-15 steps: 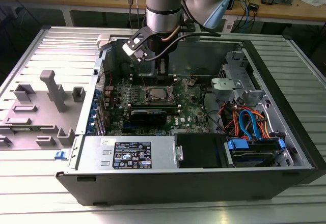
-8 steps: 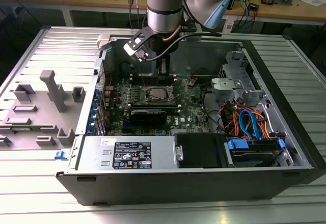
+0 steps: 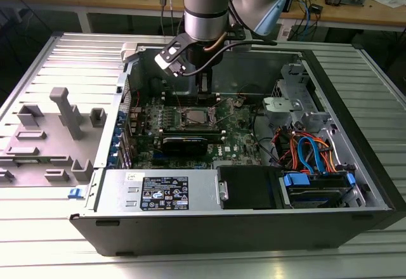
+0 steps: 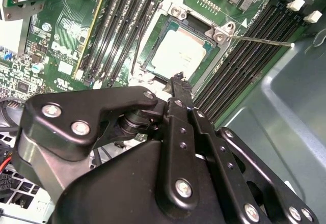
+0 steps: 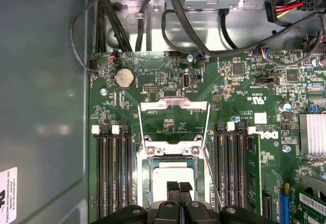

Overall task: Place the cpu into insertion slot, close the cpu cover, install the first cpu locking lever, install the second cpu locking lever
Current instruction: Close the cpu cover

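- Two fingers (image 5: 167,188) of the gripper (image 5: 173,187) are pressed together pad to pad with nothing between them. The exterior view shows the same gripper (image 3: 204,82) hanging inside the open computer case (image 3: 254,228), above the board.
- One step past the tips lies the cpu (image 5: 173,172), flat, with its silver top up. It sits directly in line with the closed fingers, close under them. I cannot tell whether they touch it.
- In the second wrist view the cpu (image 4: 178,53) sits square inside the insertion slot (image 5: 145,173), so the placing looks done.
- Beyond the cpu, on the side of the slot away from the fingertips, the cpu cover (image 5: 173,102) is swung open on its hinge. Green board shows through its square window. It is raised clear of the chip, though I cannot tell how far it leans back.
- The cover's hinge edge runs crosswise to the line from fingers to cover, so the frame lies straight ahead of the gripper, past the chip.
- One thin locking lever (image 4: 260,40) stands free beside the slot, unlatched. Its rod points away from the slot corner, over the memory slots (image 5: 109,173).
- Farthest out, the green motherboard (image 5: 239,96) carries on to dark cables by the case wall.
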You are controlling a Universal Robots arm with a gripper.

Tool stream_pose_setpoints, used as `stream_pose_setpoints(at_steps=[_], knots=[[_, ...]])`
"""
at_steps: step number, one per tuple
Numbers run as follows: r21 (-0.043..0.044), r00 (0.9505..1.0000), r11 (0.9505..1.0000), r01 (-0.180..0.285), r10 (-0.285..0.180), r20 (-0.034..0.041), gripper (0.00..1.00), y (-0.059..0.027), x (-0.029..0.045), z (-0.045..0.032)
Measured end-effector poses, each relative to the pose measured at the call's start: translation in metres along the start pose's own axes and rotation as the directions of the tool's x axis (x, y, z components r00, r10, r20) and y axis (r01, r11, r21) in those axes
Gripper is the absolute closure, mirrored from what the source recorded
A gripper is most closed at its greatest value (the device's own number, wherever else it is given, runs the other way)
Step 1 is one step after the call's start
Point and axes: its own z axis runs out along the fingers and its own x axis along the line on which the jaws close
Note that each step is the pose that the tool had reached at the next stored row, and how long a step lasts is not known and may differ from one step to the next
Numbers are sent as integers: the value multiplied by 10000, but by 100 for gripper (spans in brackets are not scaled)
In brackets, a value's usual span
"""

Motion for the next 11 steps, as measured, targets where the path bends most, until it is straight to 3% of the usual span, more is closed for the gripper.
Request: stream_pose_setpoints(at_steps=[7,11], knots=[[2,10000,10000,-3,3,3,89,33,1,-7],[3,10000,10000,-3,3,1,89,36,0,-71]])
